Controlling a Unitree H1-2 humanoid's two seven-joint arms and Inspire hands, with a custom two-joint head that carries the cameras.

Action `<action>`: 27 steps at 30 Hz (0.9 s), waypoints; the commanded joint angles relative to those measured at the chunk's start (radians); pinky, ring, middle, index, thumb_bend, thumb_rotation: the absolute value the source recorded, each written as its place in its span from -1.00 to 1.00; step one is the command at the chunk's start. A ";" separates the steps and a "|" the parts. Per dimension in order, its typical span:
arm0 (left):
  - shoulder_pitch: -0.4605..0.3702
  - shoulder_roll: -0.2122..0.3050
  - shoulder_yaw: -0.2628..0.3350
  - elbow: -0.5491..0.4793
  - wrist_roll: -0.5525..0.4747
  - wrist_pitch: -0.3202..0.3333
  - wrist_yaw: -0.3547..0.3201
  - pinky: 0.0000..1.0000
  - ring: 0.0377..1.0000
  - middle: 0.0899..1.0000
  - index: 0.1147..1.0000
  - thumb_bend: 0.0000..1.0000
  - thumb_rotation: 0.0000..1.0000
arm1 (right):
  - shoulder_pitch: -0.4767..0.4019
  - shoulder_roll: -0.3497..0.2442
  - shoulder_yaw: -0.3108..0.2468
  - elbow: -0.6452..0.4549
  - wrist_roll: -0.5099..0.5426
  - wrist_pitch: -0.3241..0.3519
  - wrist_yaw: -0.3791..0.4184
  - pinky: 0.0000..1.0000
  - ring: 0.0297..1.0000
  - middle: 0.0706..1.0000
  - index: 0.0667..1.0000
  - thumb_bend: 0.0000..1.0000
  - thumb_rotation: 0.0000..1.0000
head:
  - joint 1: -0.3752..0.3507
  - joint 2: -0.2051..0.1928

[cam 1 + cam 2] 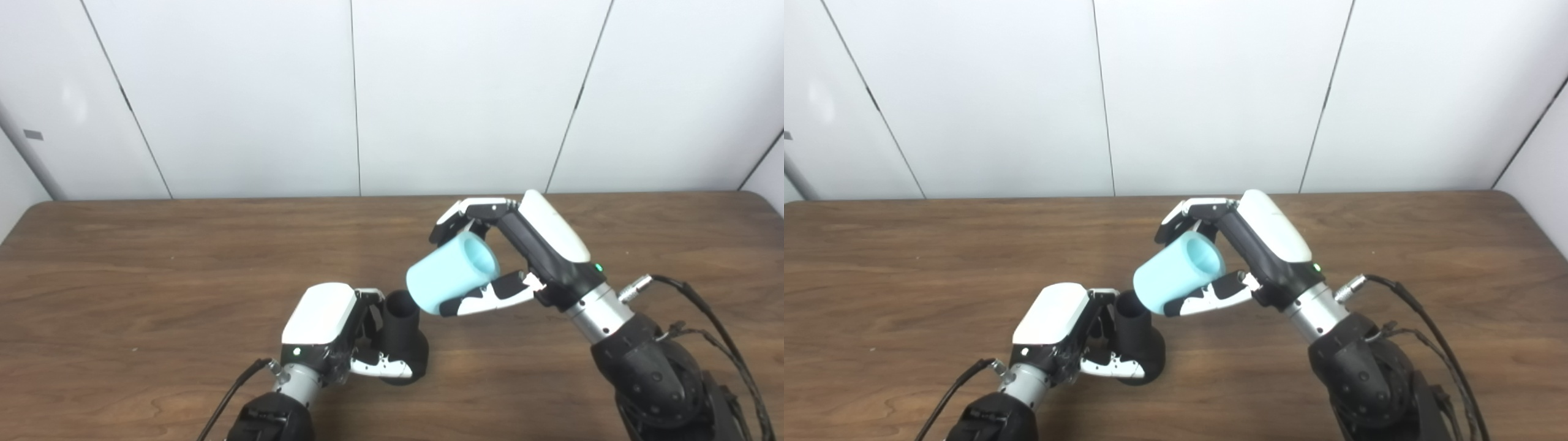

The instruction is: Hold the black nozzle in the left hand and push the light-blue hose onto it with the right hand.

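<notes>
Wooden table (153,275); left hand (331,334) grips nozzle (401,334), right hand (520,257) hose (450,275).

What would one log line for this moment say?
left hand: grips black nozzle | right hand: holds light-blue hose | hose tilted, not yet on nozzle

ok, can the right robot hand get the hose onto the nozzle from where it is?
Probably yes: the right robot hand holds the hose just above the nozzle, whose open top looks unobstructed; the left robot hand grips it lower down.

left hand (334,334): closed, low | right hand (520,257): closed, raised
</notes>
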 commanded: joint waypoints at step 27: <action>-0.007 0.010 -0.031 0.041 0.053 0.021 -0.076 -0.33 -0.24 -0.30 -0.11 0.04 -1.00 | -0.020 0.051 0.065 0.059 0.003 -0.080 -0.037 -0.30 -0.26 -0.07 -0.01 0.03 -1.00 | -0.004 0.003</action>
